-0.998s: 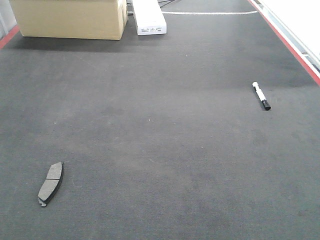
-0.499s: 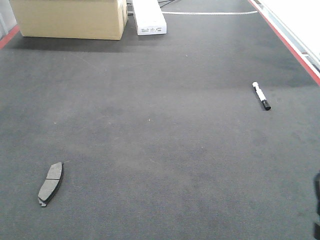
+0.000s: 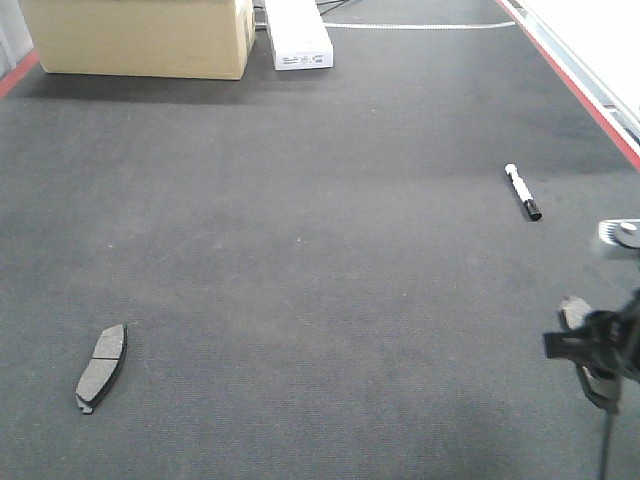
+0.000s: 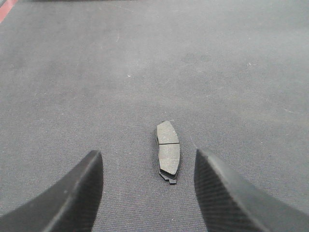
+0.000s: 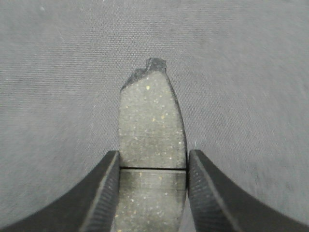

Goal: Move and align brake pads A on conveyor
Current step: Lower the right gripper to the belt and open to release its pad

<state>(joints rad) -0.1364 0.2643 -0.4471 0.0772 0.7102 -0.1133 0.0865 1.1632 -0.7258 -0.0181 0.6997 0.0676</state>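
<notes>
Grey and speckled, the held pad [image 5: 152, 130] sits between the two fingers of the right gripper [image 5: 153, 157], which press on its long edges near the centre groove; its notched end pokes out past the fingertips. From the front view this held pad [image 3: 575, 312] and the right gripper [image 3: 600, 350] are at the near right of the belt [image 3: 320, 250], partly cut off by the frame edge, and the pad hangs above the belt. The loose pad [image 3: 100, 367] lies flat on the belt at the near left, well apart from the held one, its long axis running roughly away from the camera with a slight tilt. The left wrist view shows the same loose pad [image 4: 168, 152] face up, groove across its middle, lying on the belt ahead of the left gripper [image 4: 148, 159], whose fingers are spread wide with nothing between them and touch nothing. A black-and-white pen [image 3: 522, 192] lies on the belt beyond the right gripper, near the red strip [image 3: 570, 75]. At the far end stand a cardboard box [image 3: 140, 35] and, just beside it, a white box [image 3: 297, 35].
</notes>
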